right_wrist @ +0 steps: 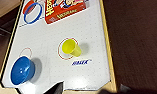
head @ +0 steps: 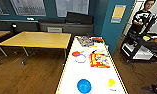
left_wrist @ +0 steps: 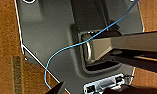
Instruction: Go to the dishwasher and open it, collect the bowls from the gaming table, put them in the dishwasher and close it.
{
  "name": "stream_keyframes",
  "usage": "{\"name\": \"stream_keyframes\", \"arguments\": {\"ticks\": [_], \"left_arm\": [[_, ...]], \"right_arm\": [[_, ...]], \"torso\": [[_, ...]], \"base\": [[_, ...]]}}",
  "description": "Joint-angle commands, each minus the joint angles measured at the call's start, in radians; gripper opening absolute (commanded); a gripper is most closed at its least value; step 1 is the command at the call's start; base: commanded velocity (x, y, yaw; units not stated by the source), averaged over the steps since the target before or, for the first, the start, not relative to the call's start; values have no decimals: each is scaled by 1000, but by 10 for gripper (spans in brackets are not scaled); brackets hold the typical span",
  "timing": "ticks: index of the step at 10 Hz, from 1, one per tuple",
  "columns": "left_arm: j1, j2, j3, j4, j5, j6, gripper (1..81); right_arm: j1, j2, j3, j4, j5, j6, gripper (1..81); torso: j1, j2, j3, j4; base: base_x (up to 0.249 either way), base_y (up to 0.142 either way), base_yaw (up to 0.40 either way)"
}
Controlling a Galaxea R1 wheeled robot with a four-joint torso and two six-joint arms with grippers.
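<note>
Gripper state impossible to tell above the gaming table (head: 69,75), with blue bowl (head: 84,86) and yellow cup (head: 111,82) near its close end, cereal box (head: 99,60) farther along, person (head: 143,17) standing off right.

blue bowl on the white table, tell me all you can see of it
The blue bowl is small, round and bright blue, glossy like plastic, and looks empty. It stands upright, open side up, on the gaming table, near the close end on its left half. The yellow cup stands apart to its right. Nothing else touches it.
</note>
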Motion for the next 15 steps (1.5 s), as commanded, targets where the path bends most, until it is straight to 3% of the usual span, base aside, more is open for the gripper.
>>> {"name": "stream_keyframes", "arguments": {"ticks": [1, 7, 9, 11, 15], "left_arm": [[-21, -4, -1, -18, 66, 3, 811], [-23, -10, -2, -23, 66, 1, 811], [-24, -9, -1, -23, 66, 1, 811], [-24, -9, -1, -23, 66, 1, 811], [-27, -12, -2, -44, 67, 1, 811]], "right_arm": [[104, 71, -113, 26, -69, 41, 811], [157, 216, -225, 28, -72, 87, 811], [182, 225, -289, 29, -77, 161, 811], [203, 258, -336, 28, -77, 182, 811], [199, 410, -470, 29, -77, 190, 811]], "torso": [[0, 0, 0, 0], [0, 0, -1, 0], [0, 1, -1, 0], [0, 1, -2, 0], [0, 1, -2, 0]], "base": [[0, 0, 0], [0, 0, 0], [0, 0, 0], [0, 0, 0], [0, 0, 0]]}}
